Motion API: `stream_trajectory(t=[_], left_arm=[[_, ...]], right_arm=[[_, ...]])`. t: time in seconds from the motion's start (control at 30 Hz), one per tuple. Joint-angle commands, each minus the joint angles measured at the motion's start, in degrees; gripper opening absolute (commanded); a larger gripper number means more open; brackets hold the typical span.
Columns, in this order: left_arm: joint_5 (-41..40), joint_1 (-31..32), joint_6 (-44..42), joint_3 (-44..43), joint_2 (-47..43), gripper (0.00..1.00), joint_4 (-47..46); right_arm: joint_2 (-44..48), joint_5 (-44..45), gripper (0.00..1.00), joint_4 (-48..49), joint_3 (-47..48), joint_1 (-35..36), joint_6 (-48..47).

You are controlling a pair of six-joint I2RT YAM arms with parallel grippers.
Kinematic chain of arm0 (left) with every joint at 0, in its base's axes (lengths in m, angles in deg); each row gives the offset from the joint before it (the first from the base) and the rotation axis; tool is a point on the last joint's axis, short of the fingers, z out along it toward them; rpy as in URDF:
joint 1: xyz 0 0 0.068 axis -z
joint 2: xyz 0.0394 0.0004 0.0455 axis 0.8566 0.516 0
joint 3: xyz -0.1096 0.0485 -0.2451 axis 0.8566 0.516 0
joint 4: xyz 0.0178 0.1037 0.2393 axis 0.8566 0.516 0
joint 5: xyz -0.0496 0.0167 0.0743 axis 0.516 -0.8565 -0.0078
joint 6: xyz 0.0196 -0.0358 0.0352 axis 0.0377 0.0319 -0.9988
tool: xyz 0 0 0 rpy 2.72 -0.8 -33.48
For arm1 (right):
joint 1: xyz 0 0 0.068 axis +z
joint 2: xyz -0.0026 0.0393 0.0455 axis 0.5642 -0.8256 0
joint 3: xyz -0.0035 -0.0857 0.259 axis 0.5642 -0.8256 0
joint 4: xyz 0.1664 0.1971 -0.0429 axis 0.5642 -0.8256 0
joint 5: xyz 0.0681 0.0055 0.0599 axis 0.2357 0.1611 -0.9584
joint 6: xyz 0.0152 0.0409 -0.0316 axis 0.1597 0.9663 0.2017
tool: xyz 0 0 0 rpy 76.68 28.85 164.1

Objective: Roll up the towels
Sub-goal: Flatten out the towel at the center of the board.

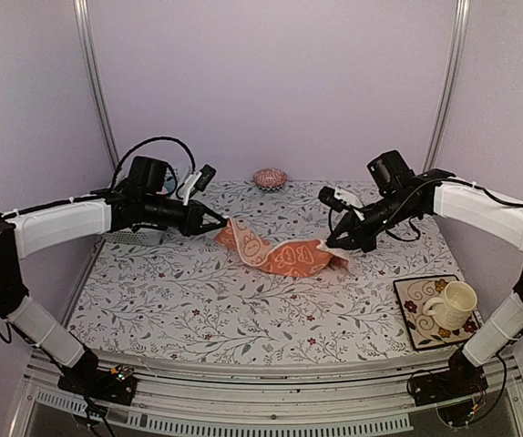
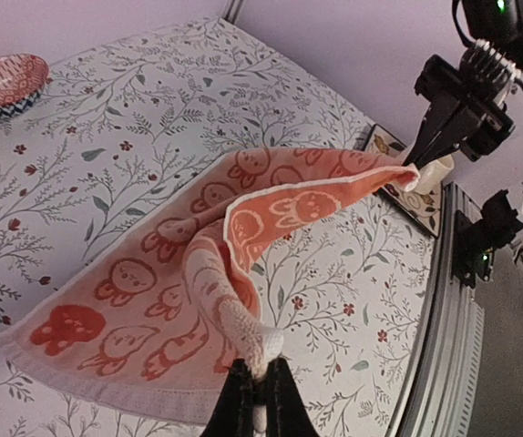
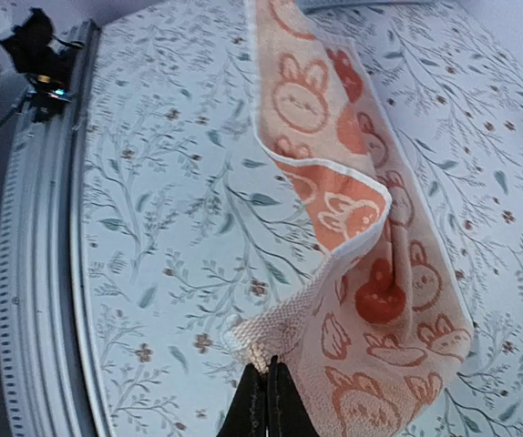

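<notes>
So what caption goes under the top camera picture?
Left gripper and right gripper each pinch an end of the peach-orange bunny-patterned cloth towel.

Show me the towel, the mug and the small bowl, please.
towel [image 1: 284,258]: top view, middle of the orange cloth.
mug [image 1: 448,314]: top view, its cream side wall.
small bowl [image 1: 270,178]: top view, its patterned outer wall.
</notes>
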Motion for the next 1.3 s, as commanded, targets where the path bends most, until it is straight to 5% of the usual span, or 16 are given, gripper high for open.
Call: stream_trajectory(t=[0.0, 0.23, 0.43, 0.53, 0.73, 0.93, 1.27], left_arm=[[5.0, -0.3, -2.1, 2.5, -5.0, 0.00, 3.6], [-8.7, -2.2, 2.3, -2.3, 1.2, 0.00, 8.6], [-10.3, -3.0, 7.7, -3.6, 9.7, 0.00, 5.5], [-11.8, -2.9, 9.0, -4.2, 11.9, 0.00, 4.9], [-12.6, -1.8, 9.6, -7.2, 15.5, 0.00, 4.2], [-12.9, -1.0, 9.1, -8.3, 16.5, 0.00, 4.6], [-13.4, -0.3, 8.9, -7.8, 16.5, 0.00, 3.9]], right_arm=[[2.7, -20.0, 0.02, -10.5, 1.6, -0.7, -2.0], [-18.4, -10.9, 0.02, -6.9, 9.6, -7.7, 11.5], [-35.9, -5.1, 0.02, -11.1, 19.5, -9.5, 15.8], [-36.8, -2.7, 0.03, -10.3, 19.9, -9.5, 17.0], [-34.3, 10.2, 0.33, -9.6, 20.2, -8.8, 18.9], [-27.8, 21.3, 0.44, -10.1, 20.4, -7.7, 20.1], [-30.1, 11.6, 0.46, -11.5, 25.9, -5.2, 26.6]])
